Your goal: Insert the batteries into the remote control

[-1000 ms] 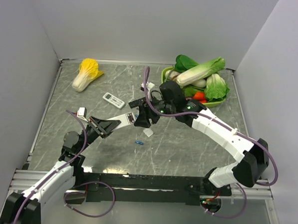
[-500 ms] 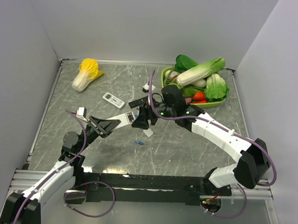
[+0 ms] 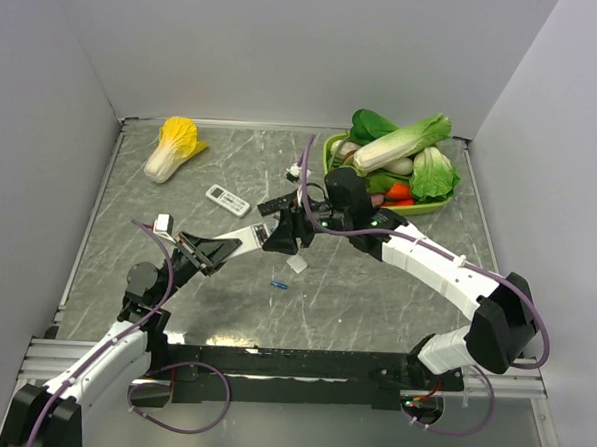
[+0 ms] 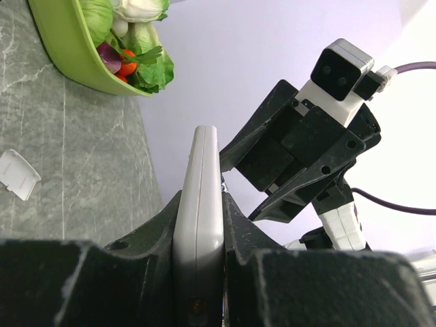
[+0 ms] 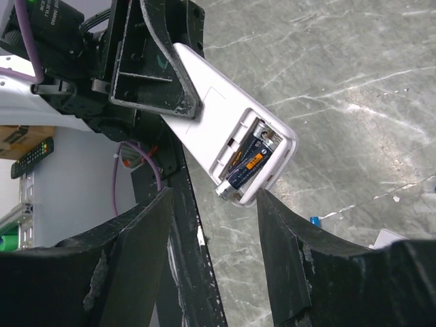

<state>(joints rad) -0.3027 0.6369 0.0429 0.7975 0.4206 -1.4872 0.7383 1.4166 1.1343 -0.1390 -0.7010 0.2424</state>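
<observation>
My left gripper (image 4: 201, 204) is shut on the light-grey remote control (image 4: 201, 170), seen edge-on, and holds it above the table; in the top view the remote (image 3: 246, 237) points right from that gripper (image 3: 203, 251). My right gripper (image 5: 214, 204) is open at the remote's far end (image 3: 281, 240). In the right wrist view the remote's white back (image 5: 218, 116) has its compartment open. A blue battery (image 5: 246, 167) lies in it, its silvery end sticking out over the edge, between my fingers and touching neither. Another blue battery (image 3: 278, 283) lies on the table, also in the right wrist view (image 5: 315, 220).
The white battery cover (image 3: 297, 266) lies on the table near the loose battery. A smaller white remote (image 3: 227, 199) and a slim black remote (image 3: 275, 204) lie farther back. A green tray (image 3: 334, 160) of vegetables stands back right, a yellow cabbage (image 3: 174, 147) back left.
My right gripper has shifted a little left and turned at the remote's far end. The left arm and the remote have stayed still.
</observation>
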